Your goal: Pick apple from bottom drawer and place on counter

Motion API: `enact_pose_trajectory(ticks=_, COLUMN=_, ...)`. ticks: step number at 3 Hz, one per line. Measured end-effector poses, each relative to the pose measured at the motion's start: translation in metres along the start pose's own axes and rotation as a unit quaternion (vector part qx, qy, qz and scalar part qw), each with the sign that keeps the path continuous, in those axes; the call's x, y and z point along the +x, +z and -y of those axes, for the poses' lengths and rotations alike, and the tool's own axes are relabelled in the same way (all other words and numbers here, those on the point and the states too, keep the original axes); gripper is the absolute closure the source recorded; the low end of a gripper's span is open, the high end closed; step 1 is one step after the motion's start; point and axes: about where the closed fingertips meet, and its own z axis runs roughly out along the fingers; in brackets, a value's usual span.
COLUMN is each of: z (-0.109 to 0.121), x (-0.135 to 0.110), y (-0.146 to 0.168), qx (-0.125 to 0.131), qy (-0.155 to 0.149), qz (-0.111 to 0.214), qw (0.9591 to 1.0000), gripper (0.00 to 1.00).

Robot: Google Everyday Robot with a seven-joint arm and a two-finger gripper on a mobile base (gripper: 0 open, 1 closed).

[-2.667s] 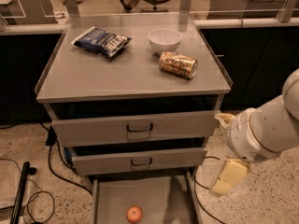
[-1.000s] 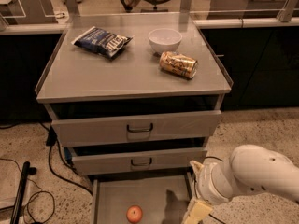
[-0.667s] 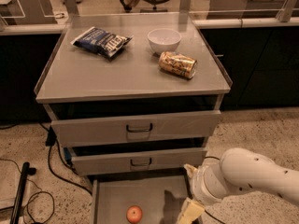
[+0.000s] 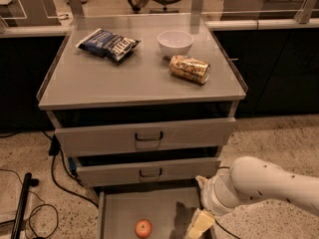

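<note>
In the bottom drawer [image 4: 119, 208] we judge the reach step. Our gripper [image 4: 199, 226] hovers near the apple [image 4: 143, 228] — wide open, not clenched — and must next enclose it.

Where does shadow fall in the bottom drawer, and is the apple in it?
Camera view: a shadow lies in the shallow grey metal bottom drawer, beside the pale yellow pincer over its right edge; the small red-orange apple sits lit, clear of it.

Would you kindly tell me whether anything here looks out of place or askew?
The gold drink can lies on its side on the flat grey metal counter, beside the white bowl. The pincer hangs over the right side of the open grey bottom drawer.
</note>
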Motion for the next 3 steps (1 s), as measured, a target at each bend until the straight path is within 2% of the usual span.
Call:
enact_pose_trajectory(ticks=1, z=0.005, x=0.002, y=0.017, qx=-0.005, qy=0.002, qz=0.013, qw=0.9999, gripper=0.0)
enact_pose_trajectory(ticks=3, z=0.031, x=0.006, y=0.083, qx=-0.027, qy=-0.015, qz=0.085, qw=0.9959, gripper=0.0)
